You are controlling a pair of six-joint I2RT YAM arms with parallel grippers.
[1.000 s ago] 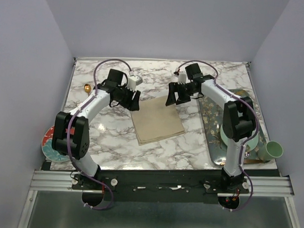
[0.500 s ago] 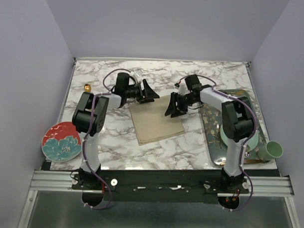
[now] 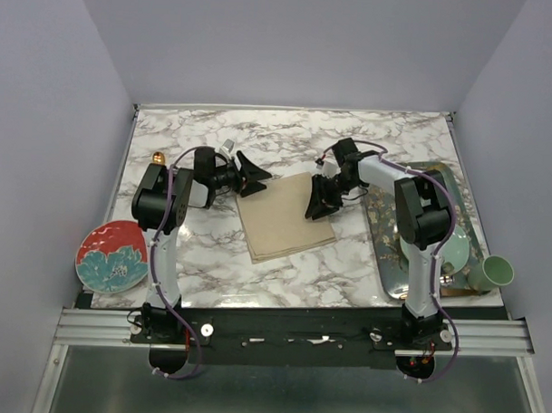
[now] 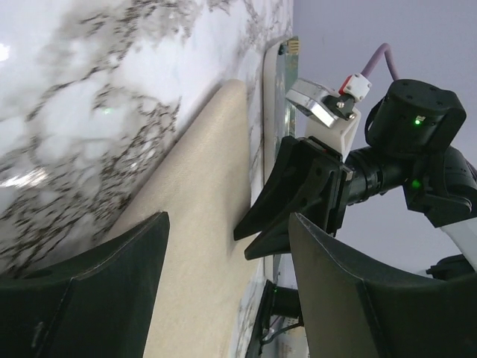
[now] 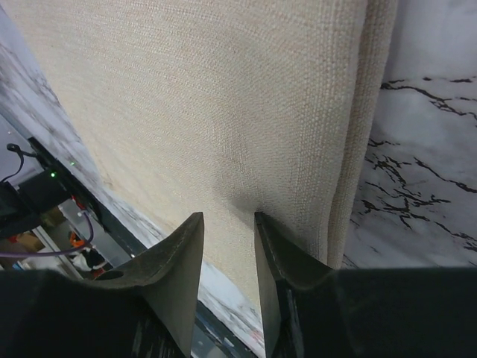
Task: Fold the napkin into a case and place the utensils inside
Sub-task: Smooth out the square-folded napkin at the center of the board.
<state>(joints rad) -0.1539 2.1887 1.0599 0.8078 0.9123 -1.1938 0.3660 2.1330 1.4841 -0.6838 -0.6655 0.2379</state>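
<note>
Top external — marble tabletop [image 3: 287, 139], lilac walls [image 3: 291, 44]

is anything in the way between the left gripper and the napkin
Nothing visible. The left gripper hangs open at the far left corner of the napkin, with cloth and, farther off, the right gripper showing between its fingers.

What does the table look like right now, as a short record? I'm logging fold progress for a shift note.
napkin: folded flat, roughly square, mid-table
left gripper: open, over the napkin's far left corner
right gripper: jaws narrowly apart, tips on the napkin's right side; grip unclear
spoon: far left of the table, off the napkin
red plate: near left edge
tray: right side
cup: near right, by the tray
</note>
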